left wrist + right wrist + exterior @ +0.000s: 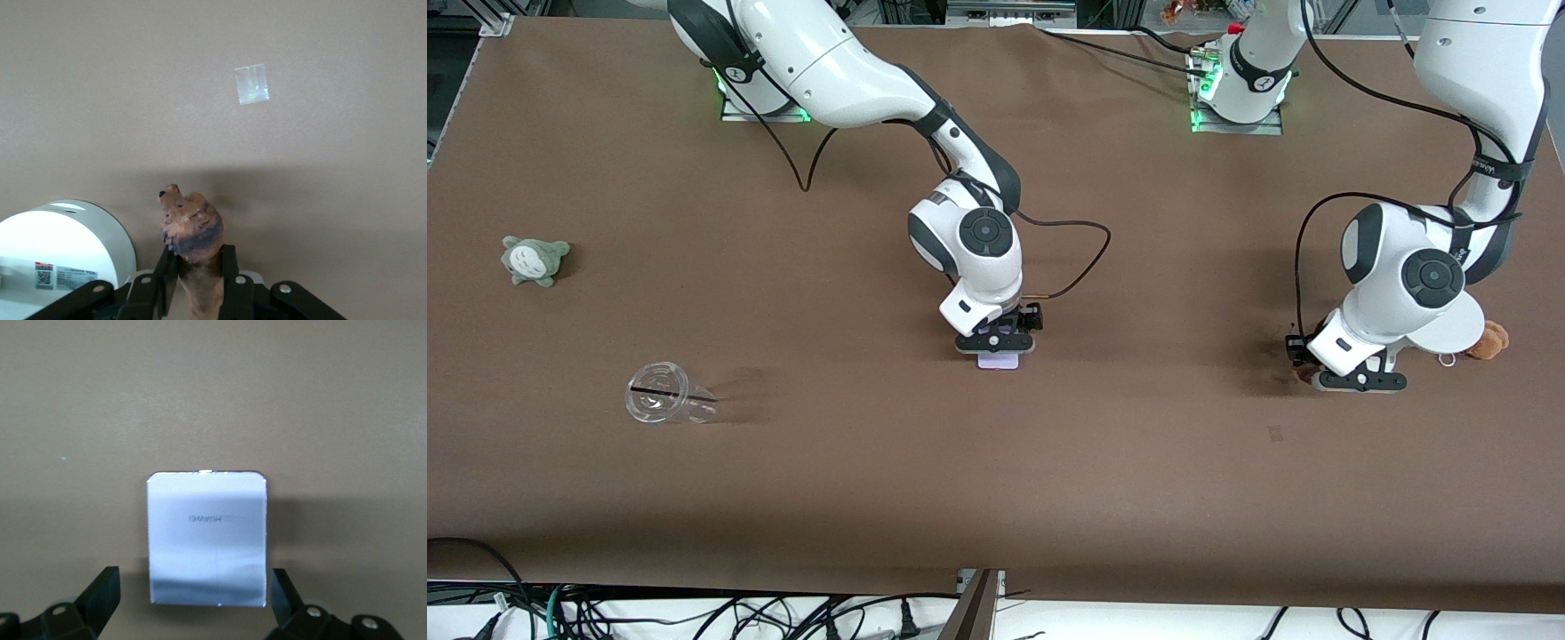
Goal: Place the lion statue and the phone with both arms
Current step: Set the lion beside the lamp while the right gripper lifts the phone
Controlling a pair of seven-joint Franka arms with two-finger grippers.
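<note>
At the middle of the brown cloth-covered surface [996,498], the right claw [997,342] is down low with its black fingers [100,593] spread wide on either side of the phone [207,539], a flat, pale lavender-white rectangle with rounded corners and faint lettering on its face. The phone lies flat on the surface between the fingers, which stand clear of its edges.

Toward the left arm's end of the surface, the left claw [1360,380] is clamped on the lion statue [191,233], a small brown figurine with a darker band; its head juts out past the fingertips [230,280] above the cloth. A white round-based stand [60,250] sits just beside this claw, and a rounder tan plush with a keyring [1485,341] lies next to the stand.

Toward the right arm's end lie a grey-green plush toy [535,260] and, nearer the front camera, a clear plastic cup [667,405] standing upright.
</note>
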